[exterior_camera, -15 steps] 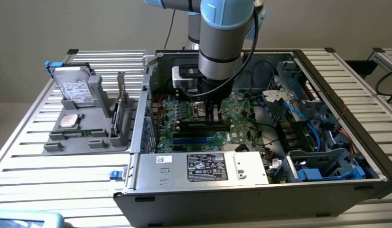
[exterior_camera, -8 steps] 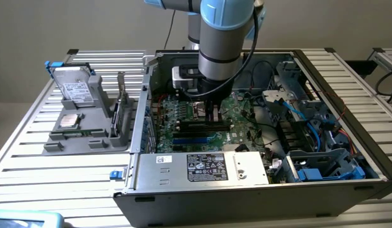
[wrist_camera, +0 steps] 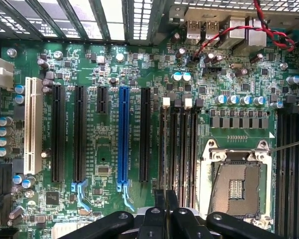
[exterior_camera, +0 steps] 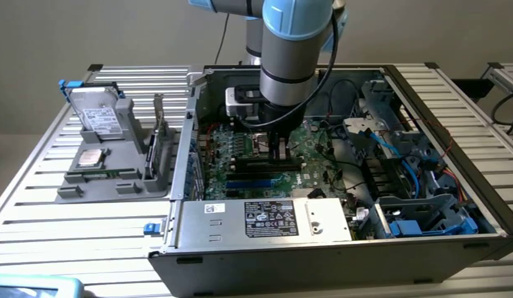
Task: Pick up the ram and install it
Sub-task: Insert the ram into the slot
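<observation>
Green circuit board shows as a thin strip along the near edge of the grey tray, which sits on the slatted table to the exterior view's left of the open computer case. This looks to be another ram module, lying lengthwise in a groove, though it is small there. Just beyond it in the same tray rests the square silver processor chip. Farther back the hard drive leans upright, and a wider card stands on edge along the tray's right side (all of it well apart from the arm).

The gripper hangs inside the case, low over the motherboard. In the wrist view its two black fingers are closed on a thin ram module, held edge-on between them. They sit directly above the bank of four black memory slots. On one side of that bank lies the open processor socket in its metal frame. On the other side runs a row of long expansion slots, among them a blue slot. The silver power supply spans the near end of the case.
</observation>
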`<action>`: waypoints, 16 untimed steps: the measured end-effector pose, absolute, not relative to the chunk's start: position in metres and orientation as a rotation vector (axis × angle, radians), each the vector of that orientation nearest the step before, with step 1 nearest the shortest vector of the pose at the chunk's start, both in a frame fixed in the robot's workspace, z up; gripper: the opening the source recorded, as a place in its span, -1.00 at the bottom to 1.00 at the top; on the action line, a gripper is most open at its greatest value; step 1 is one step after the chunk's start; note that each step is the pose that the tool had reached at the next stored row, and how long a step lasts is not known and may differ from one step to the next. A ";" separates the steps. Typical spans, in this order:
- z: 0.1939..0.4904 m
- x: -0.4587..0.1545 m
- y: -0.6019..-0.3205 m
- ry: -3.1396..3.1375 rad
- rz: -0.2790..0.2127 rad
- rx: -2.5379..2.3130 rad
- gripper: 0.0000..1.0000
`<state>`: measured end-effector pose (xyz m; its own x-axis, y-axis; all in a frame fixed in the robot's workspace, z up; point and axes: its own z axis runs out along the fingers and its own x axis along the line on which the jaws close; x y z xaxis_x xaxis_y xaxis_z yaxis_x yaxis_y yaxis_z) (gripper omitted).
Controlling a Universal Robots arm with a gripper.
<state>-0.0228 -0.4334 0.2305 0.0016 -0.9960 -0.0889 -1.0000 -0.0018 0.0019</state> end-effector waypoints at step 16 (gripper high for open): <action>0.228 -0.023 -0.433 2.177 0.098 -2.177 -0.75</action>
<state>-0.0229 -0.4330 0.2280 -0.0001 -0.9961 -0.0883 -1.0000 -0.0001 0.0019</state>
